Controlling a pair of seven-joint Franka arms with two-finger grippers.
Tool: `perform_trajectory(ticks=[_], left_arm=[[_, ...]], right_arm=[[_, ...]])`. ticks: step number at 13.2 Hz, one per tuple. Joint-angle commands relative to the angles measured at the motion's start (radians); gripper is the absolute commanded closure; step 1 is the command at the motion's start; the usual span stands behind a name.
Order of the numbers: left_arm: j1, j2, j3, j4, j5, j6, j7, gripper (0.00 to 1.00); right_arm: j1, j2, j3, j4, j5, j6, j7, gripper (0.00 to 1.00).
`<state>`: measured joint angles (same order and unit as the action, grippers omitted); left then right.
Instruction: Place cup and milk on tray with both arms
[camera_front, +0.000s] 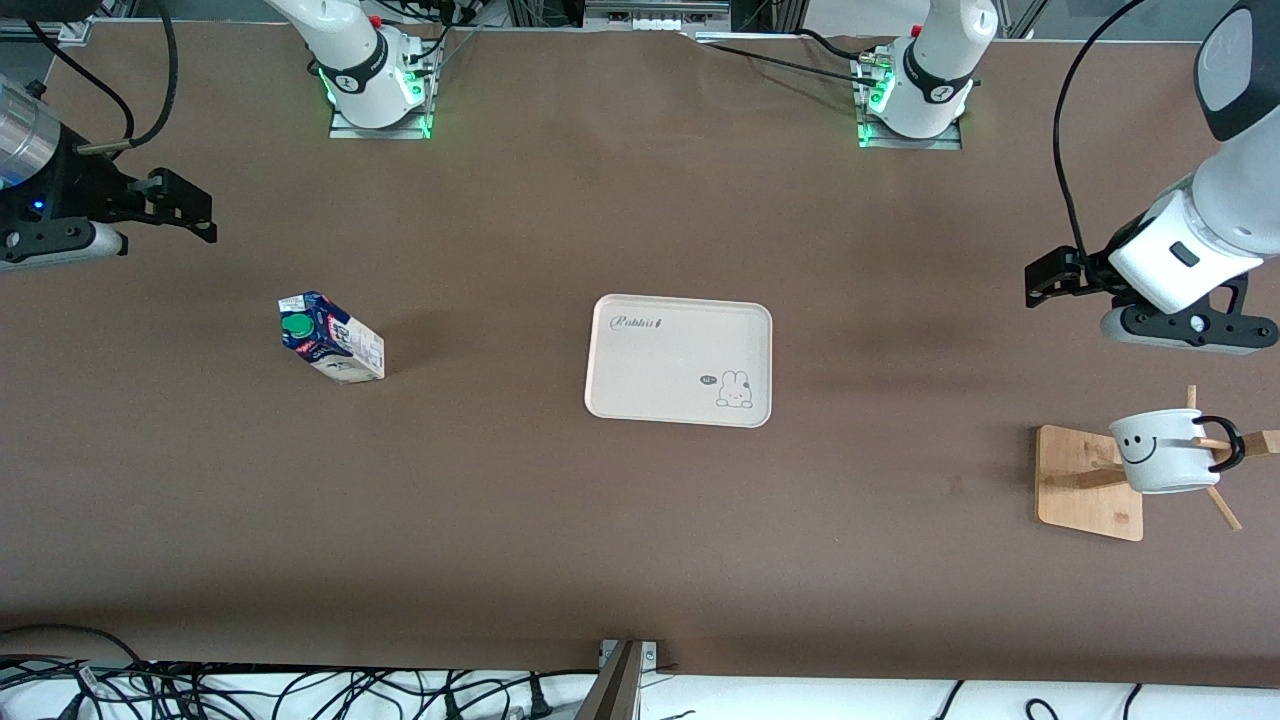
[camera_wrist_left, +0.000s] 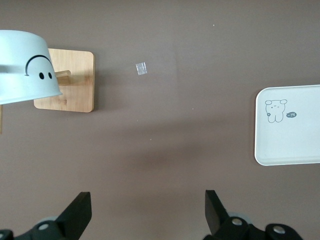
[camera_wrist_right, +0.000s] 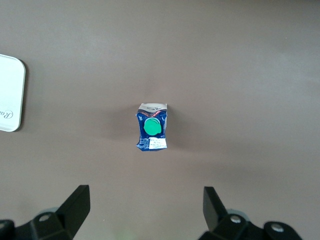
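Note:
The cream tray (camera_front: 660, 370) lies at the table's middle with nothing on it. The milk (camera_front: 330, 337) stands upright toward the right arm's end; it also shows in the right wrist view (camera_wrist_right: 152, 127). The cup (camera_front: 1165, 450) hangs by its black handle on a peg of a wooden rack at the left arm's end; it also shows in the left wrist view (camera_wrist_left: 22, 65). My left gripper (camera_front: 1042, 280) is open and empty, over bare table beside the rack. My right gripper (camera_front: 200, 212) is open and empty, over bare table near the milk.
The rack's square wooden base (camera_front: 1085, 490) sits under the cup. A small scrap of tape (camera_wrist_left: 142, 68) lies on the table near it. The brown tabletop is bare between tray, milk and rack. Cables run along the front edge.

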<state>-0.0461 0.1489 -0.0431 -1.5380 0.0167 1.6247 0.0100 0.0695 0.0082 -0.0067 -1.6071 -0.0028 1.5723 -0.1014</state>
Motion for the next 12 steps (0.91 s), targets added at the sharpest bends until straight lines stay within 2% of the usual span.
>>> perform_trajectory(ticks=[1,6,10,12], left_arm=[[0.003,0.079,0.003,0.120,-0.009,-0.028,-0.001,0.00],[0.012,0.097,0.014,0.116,-0.001,-0.020,-0.005,0.00],[0.012,0.093,0.014,0.107,-0.001,-0.009,-0.054,0.00],[0.012,0.086,0.009,0.090,0.000,-0.008,-0.141,0.00]], right_arm=[[0.001,0.007,0.004,0.006,0.003,0.014,-0.007,0.00],[0.004,0.012,0.001,0.013,0.004,0.020,-0.018,0.00],[0.001,0.051,0.001,0.013,0.006,0.048,-0.020,0.00],[0.003,0.126,0.001,0.013,0.001,0.048,-0.018,0.00]])
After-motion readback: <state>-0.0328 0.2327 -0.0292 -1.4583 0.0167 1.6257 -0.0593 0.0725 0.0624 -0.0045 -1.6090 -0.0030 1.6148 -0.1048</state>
